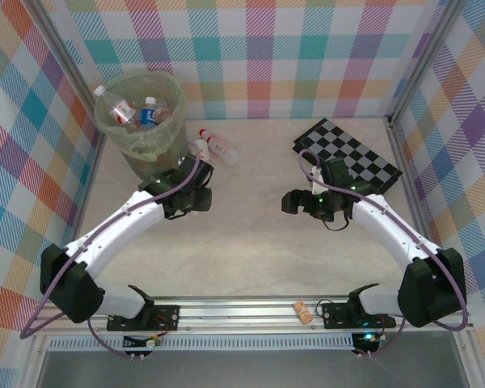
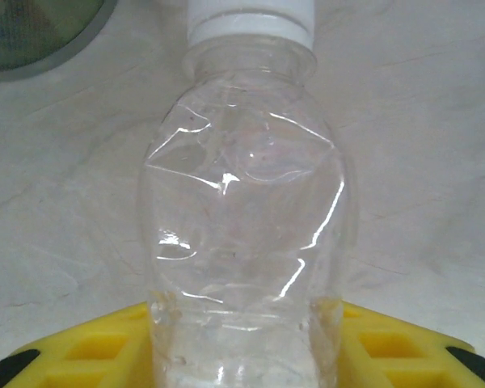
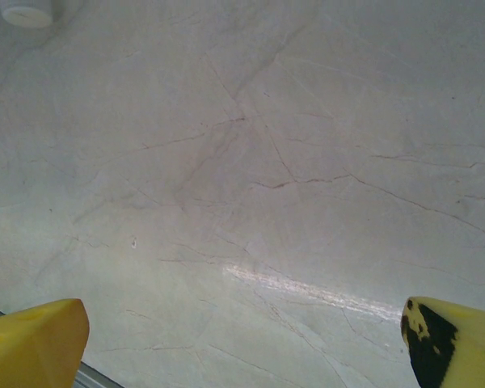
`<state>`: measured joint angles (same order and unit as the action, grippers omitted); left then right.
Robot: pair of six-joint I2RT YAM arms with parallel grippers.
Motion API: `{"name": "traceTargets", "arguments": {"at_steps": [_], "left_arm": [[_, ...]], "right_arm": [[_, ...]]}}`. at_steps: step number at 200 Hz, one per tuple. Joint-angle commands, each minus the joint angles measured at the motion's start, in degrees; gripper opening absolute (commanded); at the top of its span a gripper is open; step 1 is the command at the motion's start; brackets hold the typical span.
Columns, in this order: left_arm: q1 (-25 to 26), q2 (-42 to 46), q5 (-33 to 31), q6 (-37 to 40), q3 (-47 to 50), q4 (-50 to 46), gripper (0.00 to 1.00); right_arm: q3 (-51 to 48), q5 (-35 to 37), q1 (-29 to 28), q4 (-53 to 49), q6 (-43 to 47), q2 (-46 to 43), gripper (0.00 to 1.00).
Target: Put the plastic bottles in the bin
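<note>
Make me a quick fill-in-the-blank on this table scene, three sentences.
1. The clear bottle between the left gripper's yellow fingers has a ____ cap.
2. The bin stands at the table's far ____ corner.
3. The right gripper's fingers are ____, with nothing between them.
Missing words: white; left; open.

I see glossy, dented clear plastic on the bottle (image 2: pixel 242 242); the table covering (image 3: pixel 267 162) looks slightly shiny and veined.
</note>
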<state>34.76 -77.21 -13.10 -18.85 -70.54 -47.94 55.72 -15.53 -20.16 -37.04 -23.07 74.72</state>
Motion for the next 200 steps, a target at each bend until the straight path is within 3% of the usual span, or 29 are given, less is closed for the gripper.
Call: {"name": "traceTargets", "arguments": {"at_steps": [1,49,92,127,200], "left_arm": [[0.5,3.6,5.3,2.2,-6.0,-4.4,0.44],[-4.5,-0.6,4.8,9.1,-25.7,-10.2,0.43],[-22.1,-7.1,13.4,10.7,-34.8,-5.0,0.40],[-31.7,-14.7,15.6,9.6,-39.6,-0.2,0.38],[-39.1,-25.8,15.6,9.9,-48.4,2.9,0.40]], "right_arm": [[1.8,-0.9,0.0,0.5,1.0,0.7,0.99],[1.5,-1.9,-0.1,0.9,0.6,0.6,0.99],[-0.8,-0.7,0.0,0.6,0.8,-1.1,0.99],[0.0,-1.8,-0.1,0.4,0.5,-1.5,0.99],[-1.1,2.1,-0.1,-2.2,1.2,-3.6,0.99]]}}
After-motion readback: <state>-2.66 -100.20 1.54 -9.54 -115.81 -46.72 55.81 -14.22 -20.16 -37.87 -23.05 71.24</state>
